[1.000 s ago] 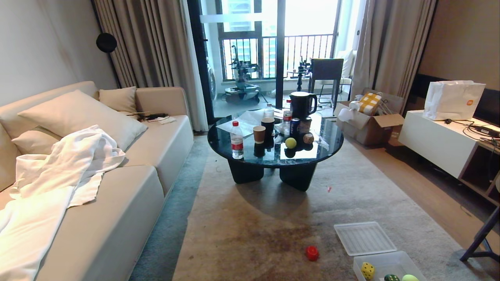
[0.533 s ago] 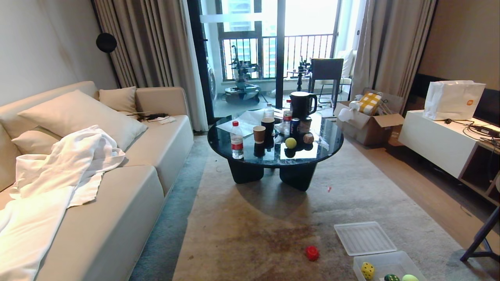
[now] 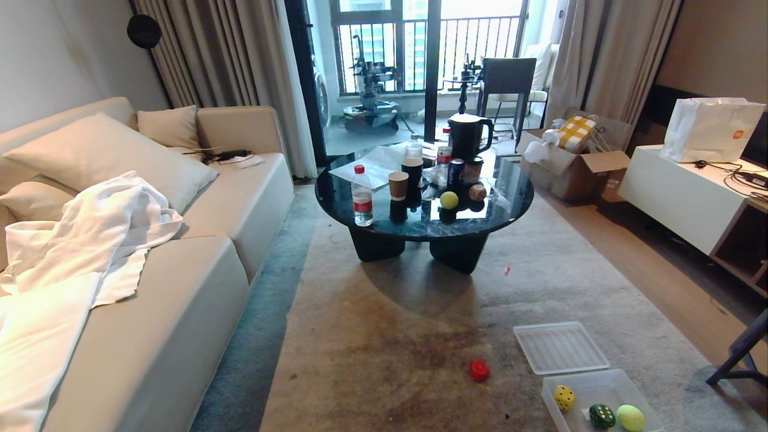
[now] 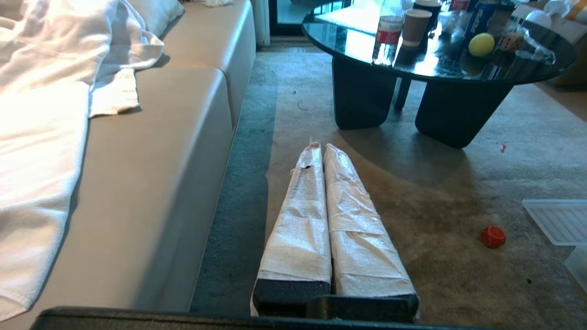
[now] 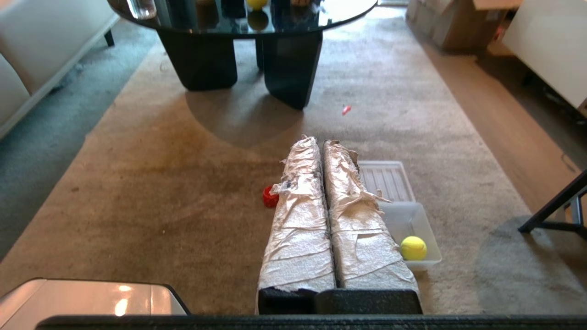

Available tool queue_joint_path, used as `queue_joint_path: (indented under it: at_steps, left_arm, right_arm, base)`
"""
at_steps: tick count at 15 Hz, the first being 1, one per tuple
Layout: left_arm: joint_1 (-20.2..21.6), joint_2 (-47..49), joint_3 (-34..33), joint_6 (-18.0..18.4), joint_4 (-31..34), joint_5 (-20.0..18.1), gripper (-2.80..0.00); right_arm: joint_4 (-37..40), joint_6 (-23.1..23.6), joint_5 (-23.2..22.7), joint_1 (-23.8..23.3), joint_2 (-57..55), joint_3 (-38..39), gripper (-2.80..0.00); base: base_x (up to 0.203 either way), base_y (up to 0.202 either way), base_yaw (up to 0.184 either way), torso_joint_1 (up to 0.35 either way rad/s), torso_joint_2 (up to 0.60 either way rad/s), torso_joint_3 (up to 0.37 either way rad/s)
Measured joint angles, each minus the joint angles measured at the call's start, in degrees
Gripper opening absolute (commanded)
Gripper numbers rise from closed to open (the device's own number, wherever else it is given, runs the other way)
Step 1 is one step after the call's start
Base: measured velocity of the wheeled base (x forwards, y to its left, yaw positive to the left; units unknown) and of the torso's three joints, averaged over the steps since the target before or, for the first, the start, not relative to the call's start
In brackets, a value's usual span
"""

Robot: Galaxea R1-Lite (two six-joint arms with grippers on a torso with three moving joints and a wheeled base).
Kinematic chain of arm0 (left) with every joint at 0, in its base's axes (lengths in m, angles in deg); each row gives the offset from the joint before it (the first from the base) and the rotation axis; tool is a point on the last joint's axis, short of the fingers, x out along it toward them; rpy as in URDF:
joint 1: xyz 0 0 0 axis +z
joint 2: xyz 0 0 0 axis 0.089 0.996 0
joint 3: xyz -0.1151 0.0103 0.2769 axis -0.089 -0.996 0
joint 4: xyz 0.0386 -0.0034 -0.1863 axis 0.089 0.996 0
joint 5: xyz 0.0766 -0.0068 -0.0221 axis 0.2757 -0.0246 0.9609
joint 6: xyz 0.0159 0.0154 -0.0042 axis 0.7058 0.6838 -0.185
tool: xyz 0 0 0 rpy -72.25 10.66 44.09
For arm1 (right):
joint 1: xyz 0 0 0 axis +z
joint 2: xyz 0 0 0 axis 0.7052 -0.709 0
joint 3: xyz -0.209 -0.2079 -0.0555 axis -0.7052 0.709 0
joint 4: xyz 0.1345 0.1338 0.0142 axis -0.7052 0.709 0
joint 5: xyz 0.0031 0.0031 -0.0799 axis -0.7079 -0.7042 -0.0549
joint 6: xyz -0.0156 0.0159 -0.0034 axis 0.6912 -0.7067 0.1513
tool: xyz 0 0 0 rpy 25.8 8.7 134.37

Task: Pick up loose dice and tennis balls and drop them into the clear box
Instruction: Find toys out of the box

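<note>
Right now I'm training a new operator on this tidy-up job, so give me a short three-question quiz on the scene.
1. True or false: the red die lies inside the clear box.
2. Which sits on the round table? A) tennis ball B) green die C) yellow die
3. Fill in: both the left claw and the right claw are ____.

Key: 1 false, it is on the carpet; 2 A; 3 shut.
</note>
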Motion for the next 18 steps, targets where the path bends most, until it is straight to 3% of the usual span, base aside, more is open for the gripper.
queue_joint_path:
  at_steps: [18]
  left_arm:
    - [0.0, 0.0, 0.0, 0.0, 0.0, 0.0, -2.8]
  right_arm:
    - [0.1, -0.5, 0.1, 0.0, -0.1, 0.0, -2.8]
  base:
    - [0.0, 0.0, 0.0, 0.002, 0.0, -0.198]
